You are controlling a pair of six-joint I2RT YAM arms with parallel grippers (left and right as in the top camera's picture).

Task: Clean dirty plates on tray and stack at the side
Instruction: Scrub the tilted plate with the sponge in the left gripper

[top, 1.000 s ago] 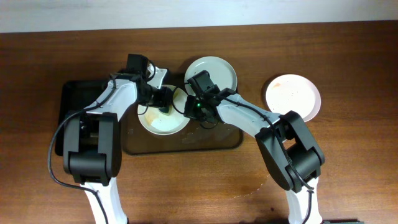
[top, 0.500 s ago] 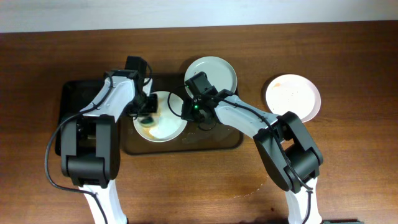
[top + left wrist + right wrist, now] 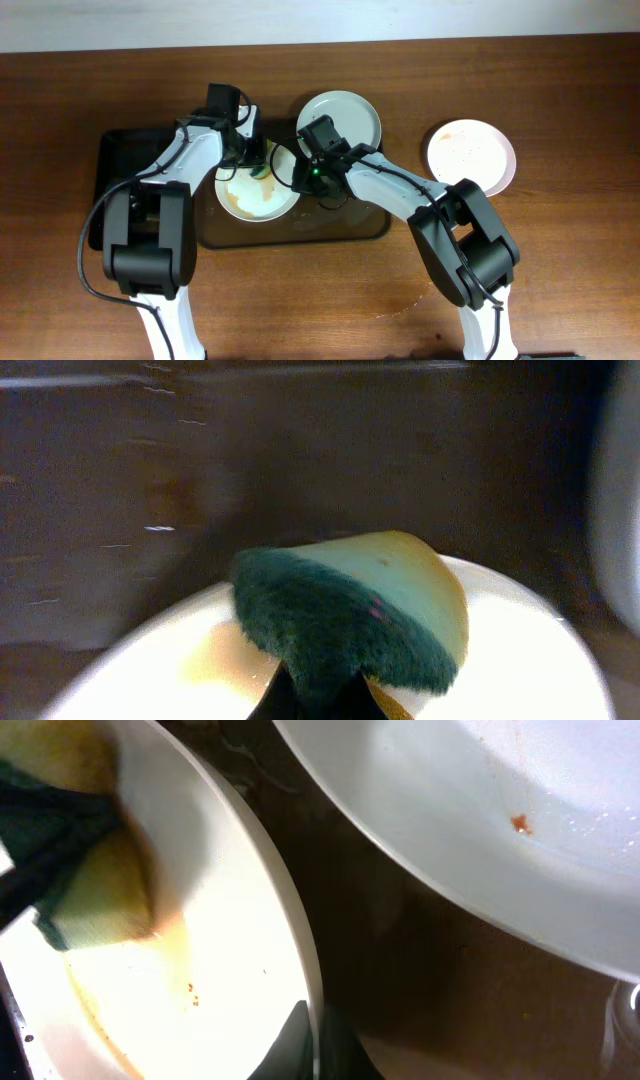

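The plate (image 3: 255, 195) being scrubbed sits at the left of the tray (image 3: 340, 228), smeared brown. The left hand (image 3: 312, 698) is clamped on a green-and-yellow sponge (image 3: 350, 610) pressed to it, and the right hand (image 3: 318, 1038) pinches its rim. I'd worry a hard wipe could twist that rim free and bump the second plate (image 3: 345, 112) just beside. A third plate (image 3: 470, 155) lies apart on the wooden surface (image 3: 560, 270), with a pale wall (image 3: 320, 20) beyond.
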